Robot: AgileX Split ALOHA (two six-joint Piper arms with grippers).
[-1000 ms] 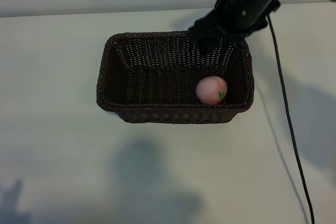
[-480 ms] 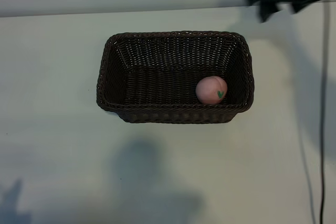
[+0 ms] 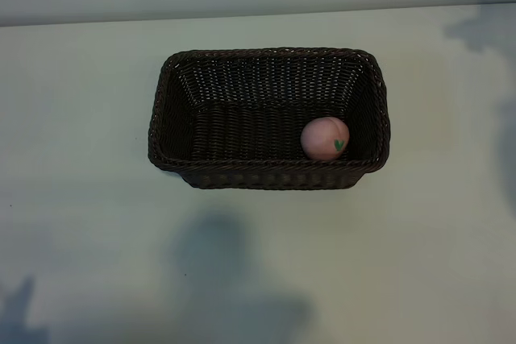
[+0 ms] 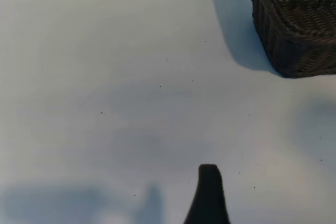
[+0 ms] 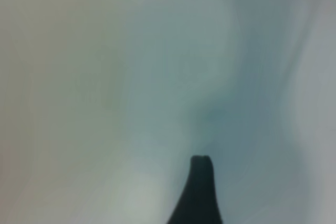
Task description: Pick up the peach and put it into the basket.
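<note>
On the pale table [image 3: 89, 223], slightly toward its far side, a large rectangular dark brown woven wicker basket [image 3: 268, 60] with rounded corners and a braided rim sits with its long sides running left to right. The small round pink toy peach [image 3: 325, 138], a tiny green leaf mark on its near face, lies inside the basket on the woven floor, in the near right corner, close against the near wall and just beside the right wall. In the exterior view neither arm appears over the table; only soft grey shadows fall on the surface, one broad patch near the front edge below the basket and fainter ones at the far right. The left wrist view looks across bare table toward one rounded corner of the basket, which casts a shadow beside it; a single dark fingertip [image 4: 209, 192] of the left gripper juts into that picture, well apart from the basket and touching nothing. With only one finger in sight and open table ahead, the left claw stands spread wide and holds nothing. The right wrist view is smeared, showing pale surface and one dark fingertip [image 5: 200, 190] of the right gripper; how far that claw is spread cannot be told, though nothing is seen in its grasp.
</note>
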